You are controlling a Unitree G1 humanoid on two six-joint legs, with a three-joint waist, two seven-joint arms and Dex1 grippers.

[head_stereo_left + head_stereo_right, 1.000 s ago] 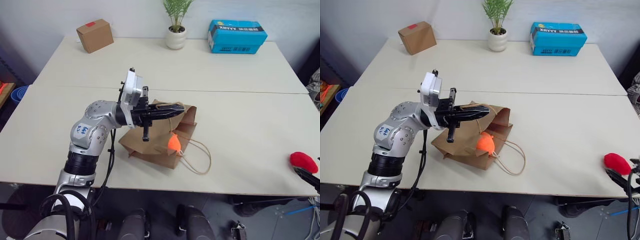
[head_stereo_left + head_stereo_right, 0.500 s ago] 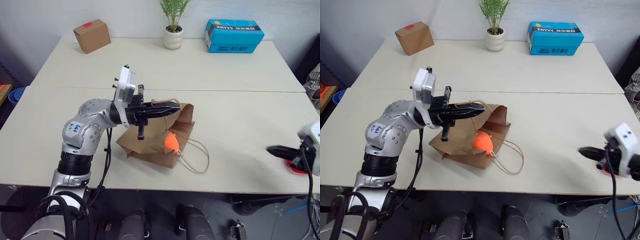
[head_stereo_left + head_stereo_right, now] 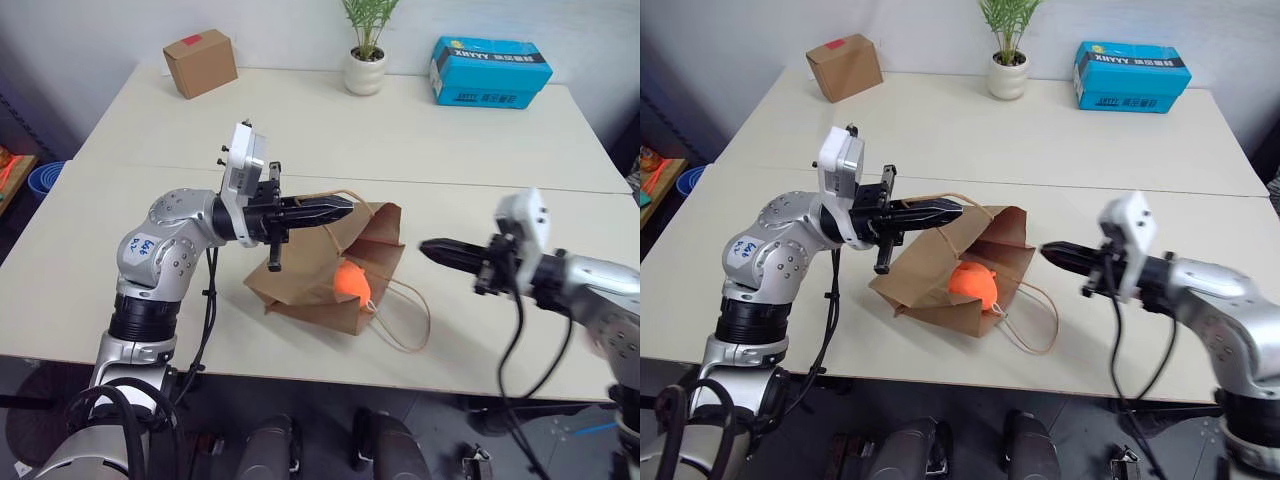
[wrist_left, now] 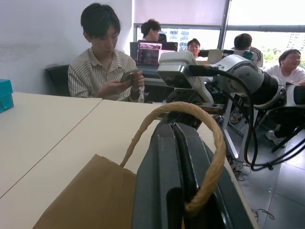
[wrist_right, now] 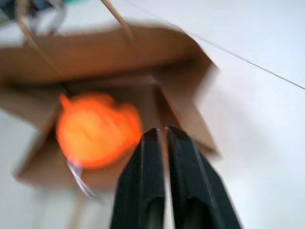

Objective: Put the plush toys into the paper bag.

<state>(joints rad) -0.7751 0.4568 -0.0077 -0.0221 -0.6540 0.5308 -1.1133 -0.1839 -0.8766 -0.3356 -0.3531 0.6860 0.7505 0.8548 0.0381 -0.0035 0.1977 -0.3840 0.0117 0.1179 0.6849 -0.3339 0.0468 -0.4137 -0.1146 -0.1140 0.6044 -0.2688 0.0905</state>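
Observation:
The brown paper bag (image 3: 305, 275) lies on its side in the middle of the table, mouth facing right. My left gripper (image 3: 345, 205) is shut on its upper cord handle (image 4: 217, 143) and holds that side of the mouth raised. An orange plush toy (image 3: 351, 281) with a small metal ring sits in the mouth of the bag. My right gripper (image 3: 428, 246) hovers just right of the bag and points at the opening. Its fingers stand almost together with nothing seen between them. In the right wrist view the orange toy (image 5: 97, 129) lies ahead and to the left of those fingers.
Along the far edge of the table stand a small cardboard box (image 3: 201, 62), a potted plant (image 3: 366, 60) and a blue carton (image 3: 490, 72). The lower handle loop (image 3: 410, 325) lies on the table. Several people (image 4: 107, 62) sit beyond the table's right end.
My right gripper has swung from the red toy at the table's right edge leftward and up to the bag's mouth. The left gripper has kept its hold on the handle.

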